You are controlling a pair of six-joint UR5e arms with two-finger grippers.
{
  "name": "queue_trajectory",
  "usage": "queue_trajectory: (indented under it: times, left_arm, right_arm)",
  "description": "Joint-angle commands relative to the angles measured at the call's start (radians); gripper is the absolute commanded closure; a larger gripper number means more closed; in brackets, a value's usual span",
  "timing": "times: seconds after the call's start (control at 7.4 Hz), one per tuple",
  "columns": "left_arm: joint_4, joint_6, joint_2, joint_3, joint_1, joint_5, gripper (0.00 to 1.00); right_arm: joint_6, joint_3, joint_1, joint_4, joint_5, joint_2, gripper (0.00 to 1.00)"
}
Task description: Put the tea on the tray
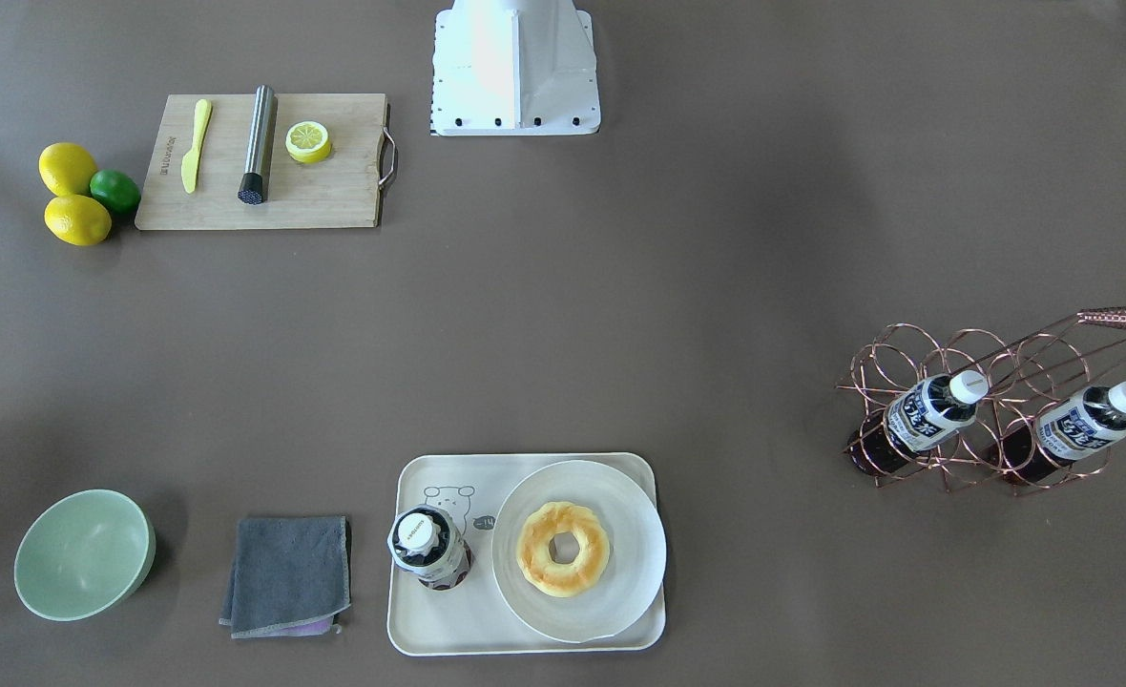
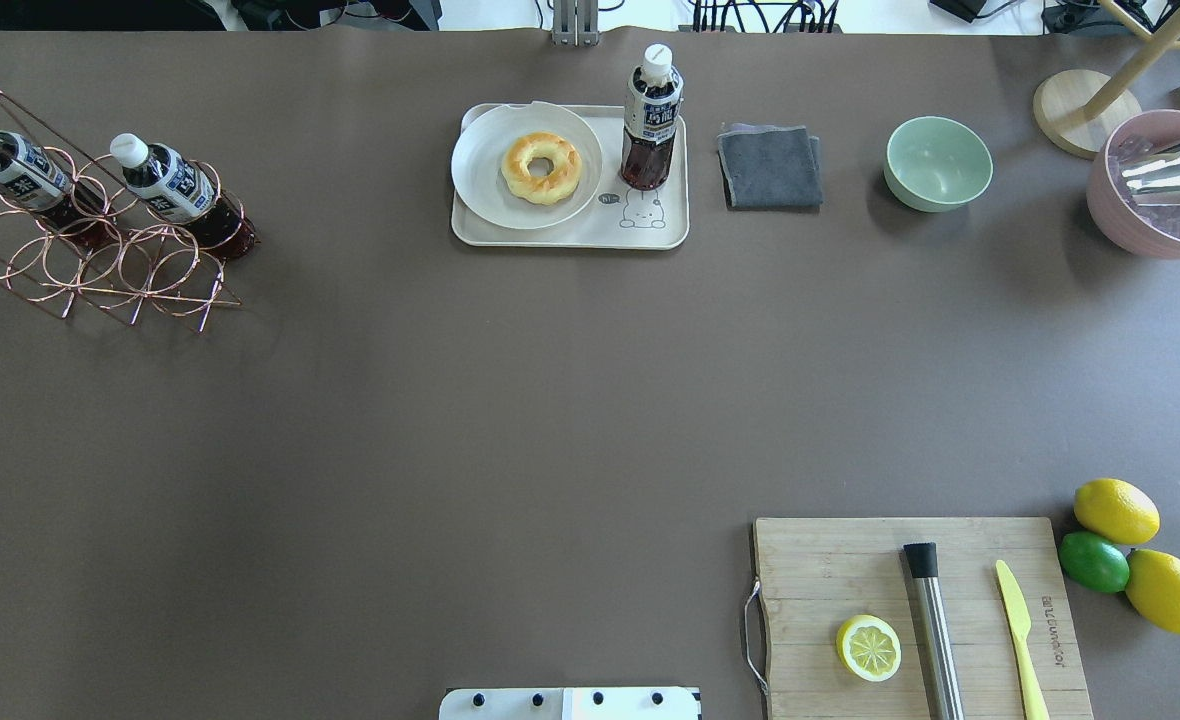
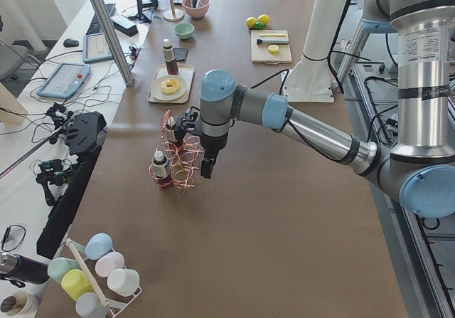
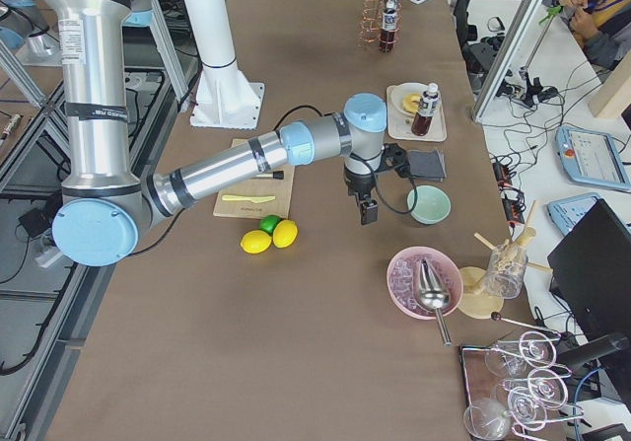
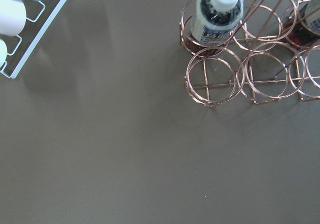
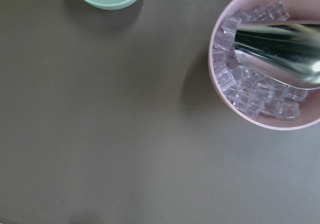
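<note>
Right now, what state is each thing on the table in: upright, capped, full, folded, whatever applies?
tea: upright on the tray, cap on.
tray: holds the tea and the plate.
plate: on the tray, doughnut on it.
rack bottles: both upright in the copper rack, caps on.
green bowl: upright, empty.
cloth: folded.
pink bowl: full of ice, scoop in it.
left gripper: empty, cannot tell whether open or closed.
right gripper: empty, cannot tell whether open or closed.

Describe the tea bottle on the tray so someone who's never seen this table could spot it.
Find the cream tray at the table's edge farthest from the robot, holding a white plate with a doughnut. The tea stands upright beside that plate. Its two lookalikes stand upright in a copper wire rack.
</note>
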Motion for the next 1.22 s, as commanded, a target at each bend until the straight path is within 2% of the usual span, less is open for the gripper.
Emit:
queue_trajectory:
  times: [0.0, 0.27, 1.08]
  left_arm:
    - [-0.035, 0.196, 0.02, 0.089, -0.085, -0.003, 0.03]
    - [-0.036, 0.197, 0.017, 0.107, -0.086, -0.015, 0.03]
    - [-0.036, 0.195, 0.018, 0.115, -0.087, -0.014, 0.03]
  right_arm:
    - [-0.189, -0.028, 0.127, -0.001, 0.053, -0.072, 0.0]
    - [-0.195, -0.025, 0.137, 0.007, 0.052, -0.11, 0.0]
    - [-0.199, -0.038, 0.138, 0.027, 0.058, -0.104, 0.0]
